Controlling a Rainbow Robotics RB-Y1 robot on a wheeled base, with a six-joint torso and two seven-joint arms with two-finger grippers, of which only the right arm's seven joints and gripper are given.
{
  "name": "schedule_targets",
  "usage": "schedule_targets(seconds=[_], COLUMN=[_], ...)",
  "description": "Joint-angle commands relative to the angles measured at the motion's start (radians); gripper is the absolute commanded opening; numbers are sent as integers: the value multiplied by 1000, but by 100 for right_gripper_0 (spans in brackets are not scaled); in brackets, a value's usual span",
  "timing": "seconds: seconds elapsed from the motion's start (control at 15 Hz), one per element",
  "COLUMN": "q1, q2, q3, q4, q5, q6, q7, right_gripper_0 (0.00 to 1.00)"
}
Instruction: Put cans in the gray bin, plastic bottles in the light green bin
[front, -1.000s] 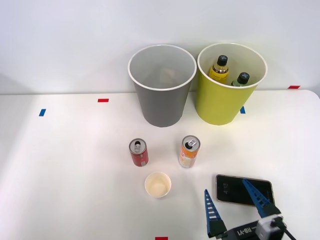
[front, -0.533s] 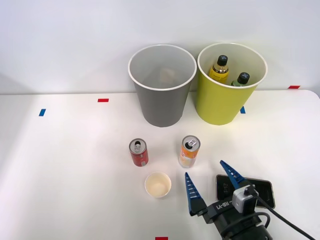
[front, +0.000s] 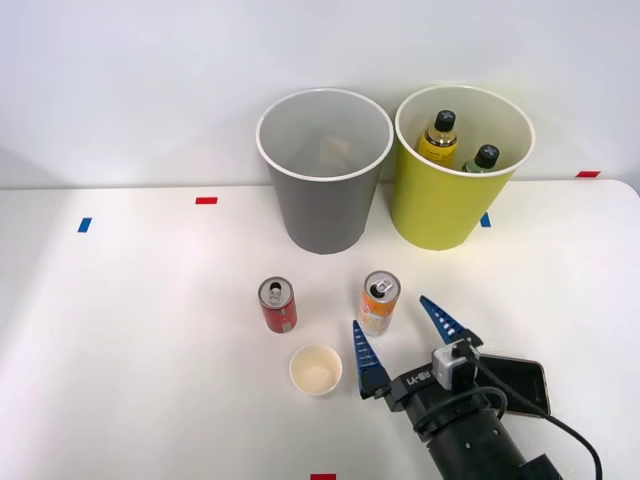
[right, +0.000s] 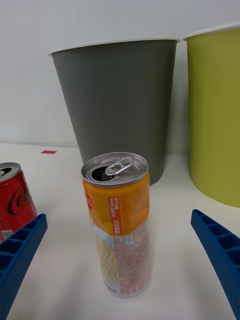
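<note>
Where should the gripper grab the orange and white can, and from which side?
Grip the orange-and-white can around its straight mid-body, coming level from the robot's side. It stands upright with room on both flanks, and the open right gripper already lines up with it; the red can stands clear.

Orange can (front: 379, 303) flanks clear; paper cup (front: 316, 369) near left finger.

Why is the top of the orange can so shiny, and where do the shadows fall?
In the right wrist view the orange can has a bare metal top that mirrors the room light; in the front view the gray bin and light green bin cast soft, faint shadows on the table at their bases.
</note>
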Motion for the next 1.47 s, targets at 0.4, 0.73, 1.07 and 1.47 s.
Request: schedule_targets(seconds=[0.4,0.73,1.07,1.47], q1=[-136,-147,-143,-145], q2=[81,77,67,67], q3=[-36,-41,-39,-39], q4=[103,103,103,103], q5=[-13,-17,-37,-63], q6=[96,105,112,116], q7=[21,43,50,76], right_gripper_0=[100,100,100,47])
